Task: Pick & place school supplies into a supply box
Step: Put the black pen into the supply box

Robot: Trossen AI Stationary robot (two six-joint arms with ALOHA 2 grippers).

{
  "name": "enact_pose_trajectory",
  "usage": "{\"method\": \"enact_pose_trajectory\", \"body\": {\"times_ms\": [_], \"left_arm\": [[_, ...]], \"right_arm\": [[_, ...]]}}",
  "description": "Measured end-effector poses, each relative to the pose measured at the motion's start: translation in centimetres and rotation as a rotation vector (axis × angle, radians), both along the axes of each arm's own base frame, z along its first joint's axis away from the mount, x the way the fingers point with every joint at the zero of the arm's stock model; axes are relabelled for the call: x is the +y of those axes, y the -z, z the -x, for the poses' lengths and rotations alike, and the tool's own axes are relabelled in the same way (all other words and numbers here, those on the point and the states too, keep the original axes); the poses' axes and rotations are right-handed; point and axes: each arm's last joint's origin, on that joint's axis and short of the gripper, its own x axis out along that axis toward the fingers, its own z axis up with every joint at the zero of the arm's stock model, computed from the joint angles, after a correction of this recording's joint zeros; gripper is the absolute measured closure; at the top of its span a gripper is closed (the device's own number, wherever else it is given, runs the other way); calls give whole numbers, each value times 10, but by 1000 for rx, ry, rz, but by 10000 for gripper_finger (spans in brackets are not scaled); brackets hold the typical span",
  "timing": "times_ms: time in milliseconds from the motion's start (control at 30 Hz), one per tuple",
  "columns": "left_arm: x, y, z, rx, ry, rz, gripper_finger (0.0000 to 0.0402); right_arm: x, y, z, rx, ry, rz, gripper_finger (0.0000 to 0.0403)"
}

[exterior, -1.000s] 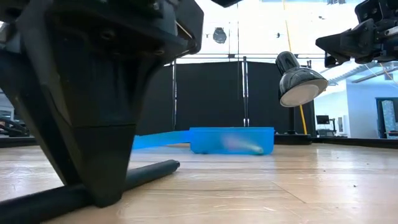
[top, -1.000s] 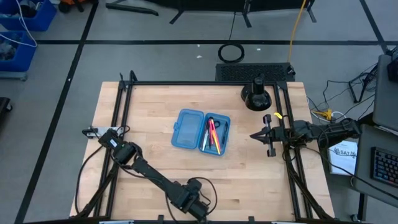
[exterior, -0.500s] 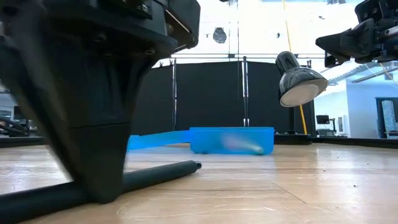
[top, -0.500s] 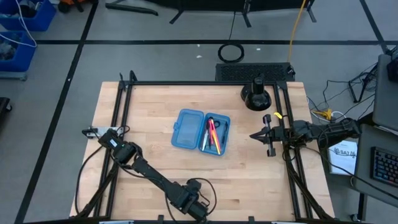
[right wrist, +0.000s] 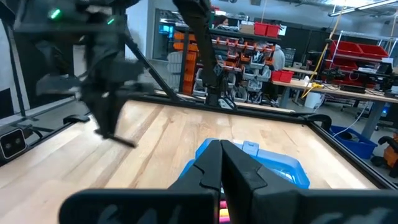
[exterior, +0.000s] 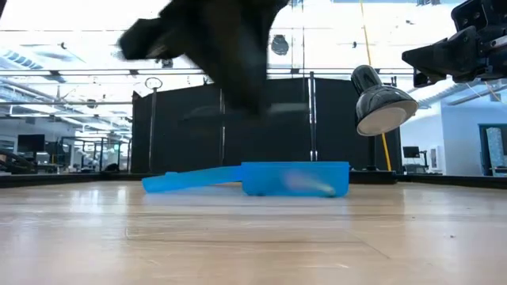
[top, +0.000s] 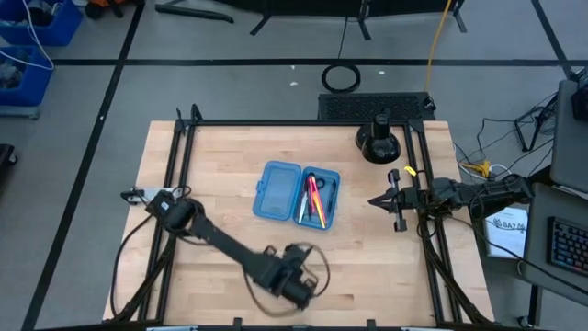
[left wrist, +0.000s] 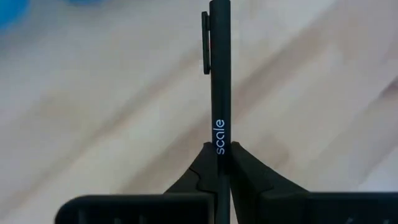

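The translucent blue supply box lies open in the middle of the table, its flat lid half toward the left. Pink, yellow and dark supplies lie in its right half. My left gripper is above the table's near part, shut on a black pen with a clip and the print "scale". In the low view it shows as a blurred dark mass above the box. My right gripper waits, shut, off the table, right of the box. My left gripper pinches the black pen between its two fingers at the barrel beside the "scale" print. The fingers come from above and lie across the pen. The clip end sticks out past them, and the pen is lifted clear of the table.
A black round stand with a lamp sits at the far right corner, seen in the low view. Black frame rails run along the table's left and right sides. Bare wood stretches between the box and the near edge.
My left gripper has risen from the table's near edge and moved a little toward the box. The black pen lay flat on the wood, then one end came up, and now it is lifted clear in the shut fingers. The right arm has kept still.
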Motion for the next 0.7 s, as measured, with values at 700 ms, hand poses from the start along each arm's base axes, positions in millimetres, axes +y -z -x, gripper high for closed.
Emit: {"method": "enact_pose_trajectory", "body": {"times_ms": [700], "left_arm": [[246,-20,-56,8,-292,158,384]], "right_arm": [[0,2,0,18,0,6,403]]}}
